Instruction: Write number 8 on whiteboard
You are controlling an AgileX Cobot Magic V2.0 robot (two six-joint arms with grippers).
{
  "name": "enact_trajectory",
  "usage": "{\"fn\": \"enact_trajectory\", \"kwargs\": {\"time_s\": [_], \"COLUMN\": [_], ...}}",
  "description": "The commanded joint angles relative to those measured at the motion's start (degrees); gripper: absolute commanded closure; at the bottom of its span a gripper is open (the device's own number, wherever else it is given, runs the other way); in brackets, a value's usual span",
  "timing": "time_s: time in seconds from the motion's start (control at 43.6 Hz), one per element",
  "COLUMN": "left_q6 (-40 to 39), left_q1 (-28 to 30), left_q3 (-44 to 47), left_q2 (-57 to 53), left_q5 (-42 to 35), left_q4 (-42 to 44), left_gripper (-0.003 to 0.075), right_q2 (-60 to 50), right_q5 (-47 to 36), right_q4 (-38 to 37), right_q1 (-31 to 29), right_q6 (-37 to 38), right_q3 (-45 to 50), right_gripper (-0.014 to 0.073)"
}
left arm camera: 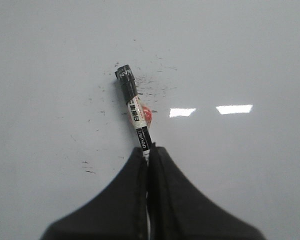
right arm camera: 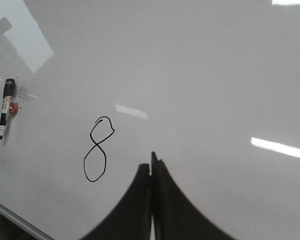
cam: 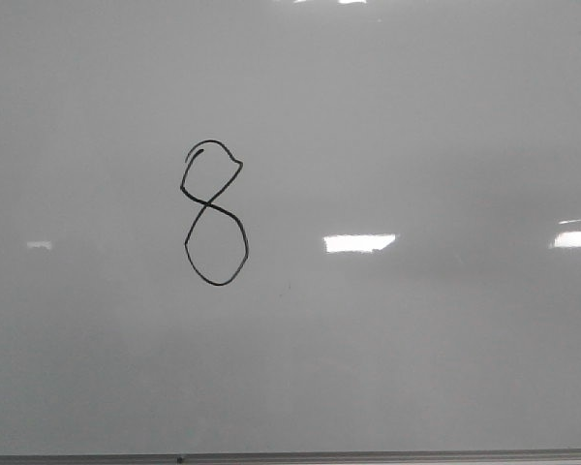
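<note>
- Number 8 (cam: 213, 215) complete, left of centre on the whiteboard (cam: 416, 368); upright long axis
- Marker (right arm camera: 6, 107) lies released, upper left; right gripper (right arm camera: 151, 167) clenched empty; left gripper (left arm camera: 149, 152) closed in front of marker

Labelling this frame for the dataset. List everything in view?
whiteboard: one, pale grey-white, fills every view; thin grey edge at the bottom of the front view
number 8: one, black, drawn left of centre in the front view
marker: one, black with a white label, lying on the board away from the 8
red spot: one, red, against the marker's middle; cannot tell what it is
ink specks: many, black, scattered around the marker
light reflections: several, white, on the board
left gripper: one, black, fingers together, by the marker's tip; the right wrist view shows the marker lying free
right gripper: one, black, fingers together, empty, near the 8
</note>
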Motion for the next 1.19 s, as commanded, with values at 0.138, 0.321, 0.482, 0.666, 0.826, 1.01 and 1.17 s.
{"fn": "enact_trajectory", "kwargs": {"time_s": [0.138, 0.321, 0.482, 0.666, 0.826, 1.01, 1.17], "left_q6": [-0.62, -0.62, -0.62, -0.62, -0.62, -0.62, -0.62], "left_q1": [-0.06, -0.06, -0.06, -0.06, -0.06, -0.06, -0.06], "left_q3": [0.72, 0.72, 0.72, 0.72, 0.72, 0.72, 0.72], "left_q2": [-0.54, -0.54, -0.54, -0.54, -0.54, -0.54, -0.54], "left_q5": [-4.32, -4.32, -4.32, -4.32, -4.32, -4.32, -4.32], "left_q4": [-0.06, -0.06, -0.06, -0.06, -0.06, -0.06, -0.06], "left_gripper": [0.0741, 0.0741, 0.0741, 0.0741, 0.0741, 0.0741, 0.0741], "right_q2": [0.59, 0.59, 0.59, 0.59, 0.05, -3.05, -6.39], "right_q5": [-1.83, -1.83, -1.83, -6.94, -13.24, -14.13, -14.07], "right_q4": [1.48, 1.48, 1.48, 1.25, -11.11, -36.82, -51.46], "right_q1": [-0.45, -0.45, -0.45, -0.45, -1.19, -6.62, -10.07], "right_q6": [0.22, 0.22, 0.22, 0.16, 6.58, 35.22, 51.26], "right_q3": [-1.47, -1.47, -1.47, -0.84, 1.35, 5.96, 10.80], "right_gripper": [0.0662, 0.0662, 0.0662, 0.0662, 0.0662, 0.0662, 0.0662]}}
